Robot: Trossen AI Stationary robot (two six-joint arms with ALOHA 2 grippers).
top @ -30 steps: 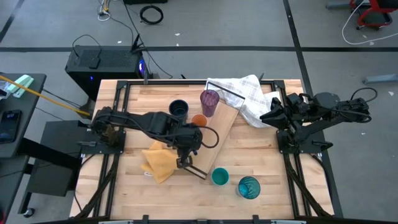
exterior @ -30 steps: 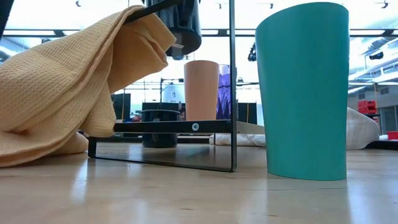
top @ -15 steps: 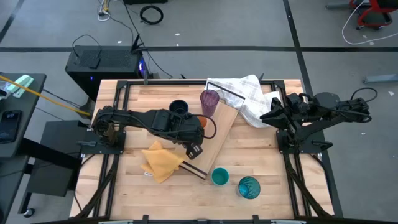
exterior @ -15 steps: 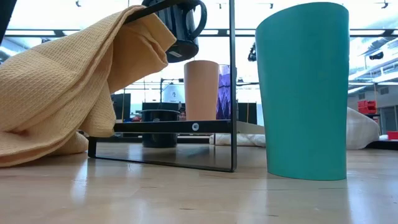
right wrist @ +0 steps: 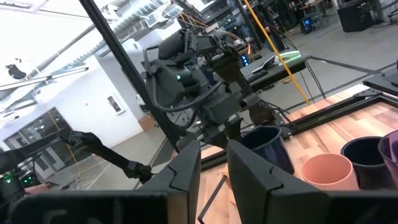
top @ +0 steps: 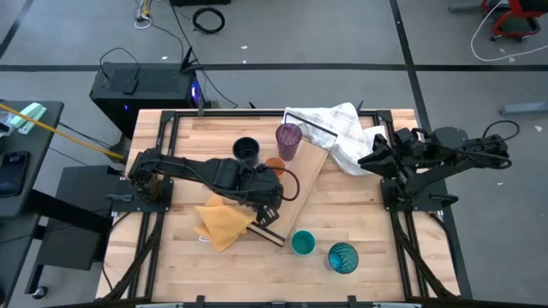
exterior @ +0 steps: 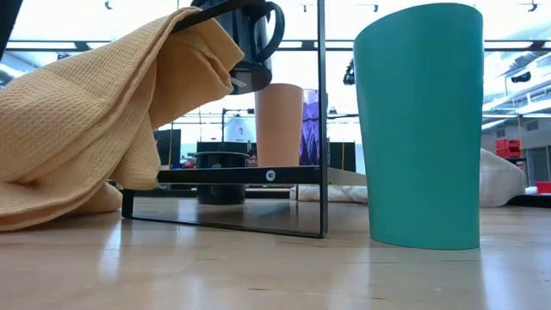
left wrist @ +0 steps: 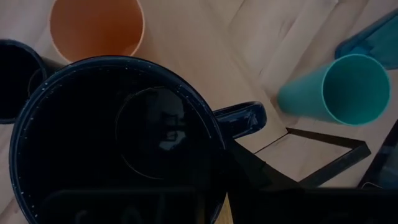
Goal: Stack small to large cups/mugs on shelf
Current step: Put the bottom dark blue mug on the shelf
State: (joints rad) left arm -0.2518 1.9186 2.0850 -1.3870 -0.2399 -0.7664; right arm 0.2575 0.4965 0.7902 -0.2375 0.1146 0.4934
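The left gripper (top: 267,193) is clamped on a navy mug (left wrist: 118,143), held in the air over the shelf (top: 301,190), just near of the orange cup (left wrist: 97,28). The right gripper (right wrist: 212,163) waits at the right, fingers slightly apart, holding nothing.

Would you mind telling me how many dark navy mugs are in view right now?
2. One navy mug stands on the table beside the shelf, near the orange cup. The other mug is held aloft in the left gripper. None seem hidden.

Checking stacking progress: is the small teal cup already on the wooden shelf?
No, the small teal cup stands on the table beside the light-wood shelf.
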